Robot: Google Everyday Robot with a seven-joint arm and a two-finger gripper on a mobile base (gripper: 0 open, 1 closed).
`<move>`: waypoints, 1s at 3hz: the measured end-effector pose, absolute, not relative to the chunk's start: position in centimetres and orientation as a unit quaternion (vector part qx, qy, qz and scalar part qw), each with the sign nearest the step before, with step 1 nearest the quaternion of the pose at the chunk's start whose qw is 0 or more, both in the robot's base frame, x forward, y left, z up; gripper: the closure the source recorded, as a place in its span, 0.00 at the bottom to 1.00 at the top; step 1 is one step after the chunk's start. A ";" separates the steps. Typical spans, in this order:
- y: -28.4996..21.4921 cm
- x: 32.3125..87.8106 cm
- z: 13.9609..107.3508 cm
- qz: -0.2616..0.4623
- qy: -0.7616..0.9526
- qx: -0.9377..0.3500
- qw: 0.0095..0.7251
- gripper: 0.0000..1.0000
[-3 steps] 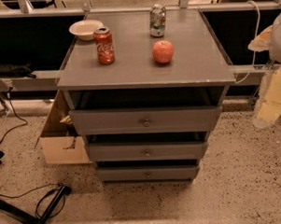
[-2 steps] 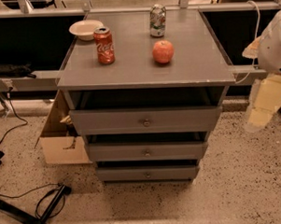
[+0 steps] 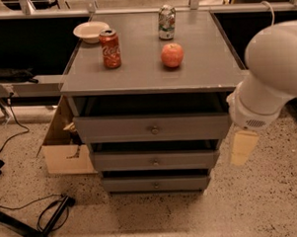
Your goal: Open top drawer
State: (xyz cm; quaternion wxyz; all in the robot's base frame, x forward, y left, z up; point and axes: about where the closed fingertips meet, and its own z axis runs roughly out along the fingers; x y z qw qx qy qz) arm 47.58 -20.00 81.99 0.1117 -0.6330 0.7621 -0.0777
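The top drawer (image 3: 151,128) is the widest grey front, just under the grey table top (image 3: 137,76), with a small round metal knob (image 3: 154,130) at its centre. A dark gap shows above the front. Two narrower grey drawer fronts (image 3: 154,160) sit below it, each with a similar knob. My white arm (image 3: 272,70) comes in from the right edge. My gripper (image 3: 243,146) hangs as a cream piece below the arm, beside the right end of the drawers and to the right of the top drawer's knob, not touching it.
On the table top stand a red cola can (image 3: 110,48), a green and white can (image 3: 166,22), a red apple (image 3: 172,55) and a white bowl (image 3: 90,31). A cardboard box (image 3: 66,149) sits left of the drawers. Cables and a black stand leg (image 3: 49,223) lie on the floor.
My arm has swung in from the right edge toward the drawers and now fills more of the view. The gripper has moved left and down. The drawers and table objects have not moved.
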 end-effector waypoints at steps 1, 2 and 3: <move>-19.3 49.7 77.0 -0.093 0.752 -0.647 0.086 0.00; -19.0 52.5 72.9 -0.101 0.739 -0.664 0.059 0.00; -18.8 52.8 72.8 -0.104 0.735 -0.667 0.062 0.00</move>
